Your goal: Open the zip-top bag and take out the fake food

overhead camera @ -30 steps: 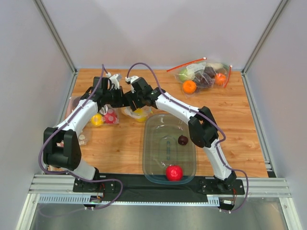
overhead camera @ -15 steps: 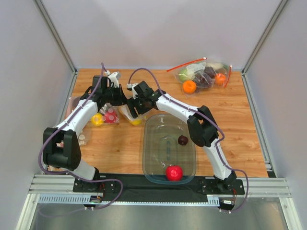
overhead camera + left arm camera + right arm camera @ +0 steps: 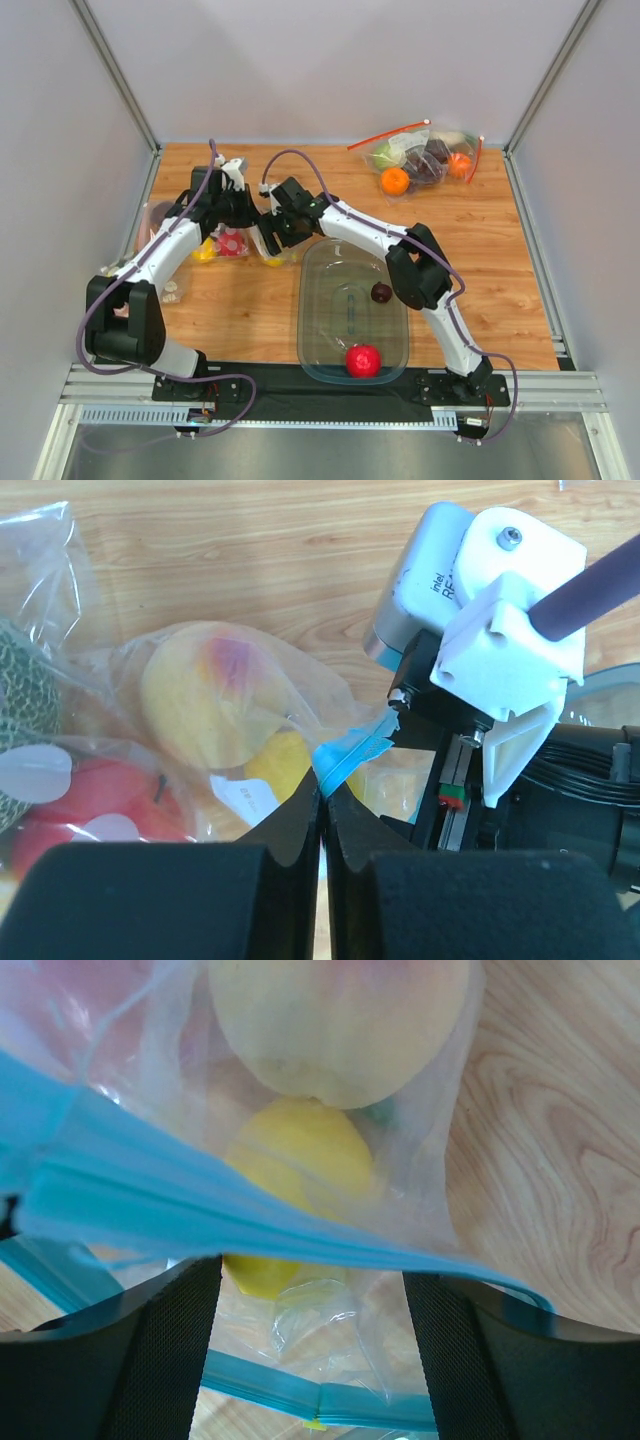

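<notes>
1. While the left gripper (image 3: 322,795) pinches the light-blue zip strip (image 3: 352,750) of the zip-top bag (image 3: 330,712) with its jaws clenched, the bag lies on the wooden table (image 3: 480,260), just left of the clear tub (image 3: 338,262).
2. The right gripper (image 3: 310,1280) hangs over the bag's mouth, jaws spread wide and grasping nothing, the blue strip crossing between its fingers.
3. Inside the bag, the peach (image 3: 340,1020) and the lemon (image 3: 290,1170) touch each other.
4. The red apple (image 3: 363,360) and the plum (image 3: 381,292) lie apart in the tub.
</notes>
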`<act>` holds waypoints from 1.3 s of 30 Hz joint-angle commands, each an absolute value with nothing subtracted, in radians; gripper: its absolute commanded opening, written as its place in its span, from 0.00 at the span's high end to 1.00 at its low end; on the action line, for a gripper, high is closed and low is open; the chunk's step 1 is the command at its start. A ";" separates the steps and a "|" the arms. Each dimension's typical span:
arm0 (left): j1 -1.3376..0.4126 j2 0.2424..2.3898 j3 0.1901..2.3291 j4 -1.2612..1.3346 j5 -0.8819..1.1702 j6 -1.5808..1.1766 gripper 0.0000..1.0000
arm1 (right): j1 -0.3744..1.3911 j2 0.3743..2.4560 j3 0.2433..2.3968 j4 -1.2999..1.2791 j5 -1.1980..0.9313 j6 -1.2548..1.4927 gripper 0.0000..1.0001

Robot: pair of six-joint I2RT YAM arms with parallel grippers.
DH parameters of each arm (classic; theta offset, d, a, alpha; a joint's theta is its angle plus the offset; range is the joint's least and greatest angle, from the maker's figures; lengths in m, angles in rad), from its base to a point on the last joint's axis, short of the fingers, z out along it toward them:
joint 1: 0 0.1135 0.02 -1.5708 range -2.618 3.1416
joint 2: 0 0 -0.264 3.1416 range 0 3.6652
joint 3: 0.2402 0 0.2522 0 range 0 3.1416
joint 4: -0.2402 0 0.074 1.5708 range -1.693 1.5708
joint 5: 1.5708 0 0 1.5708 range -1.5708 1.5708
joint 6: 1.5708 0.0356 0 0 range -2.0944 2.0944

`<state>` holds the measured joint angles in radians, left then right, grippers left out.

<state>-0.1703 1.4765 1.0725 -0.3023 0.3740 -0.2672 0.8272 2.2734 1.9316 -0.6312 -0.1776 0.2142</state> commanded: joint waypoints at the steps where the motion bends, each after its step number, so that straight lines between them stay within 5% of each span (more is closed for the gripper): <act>1: -0.199 1.407 1.065 -0.161 0.390 -0.271 0.92 | 0.882 2.312 1.948 -0.678 -0.167 0.221 0.26; 5: -0.209 1.379 1.043 -0.152 0.387 -0.279 0.85 | 0.902 2.350 1.971 -0.729 -0.095 0.218 0.26; 10: -0.209 1.306 1.040 -0.170 0.362 -0.275 0.62 | 0.893 2.355 1.957 -0.732 -0.018 0.236 0.30; 15: -0.209 1.223 1.003 -0.175 0.327 -0.278 0.49 | 0.830 2.307 1.884 -0.631 -0.124 0.317 0.46; 23: -0.207 1.267 0.902 -0.107 0.342 -0.316 0.46 | 0.729 2.293 1.859 -0.577 -0.248 0.368 0.68; 39: -0.209 1.312 0.775 0.103 0.502 -0.348 0.38 | 0.543 2.192 1.678 -0.121 -0.719 0.753 0.71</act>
<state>-0.2092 1.2968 0.7807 0.0010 0.4377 -0.3374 0.5312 2.2608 1.6836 -0.2394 -0.6075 0.6468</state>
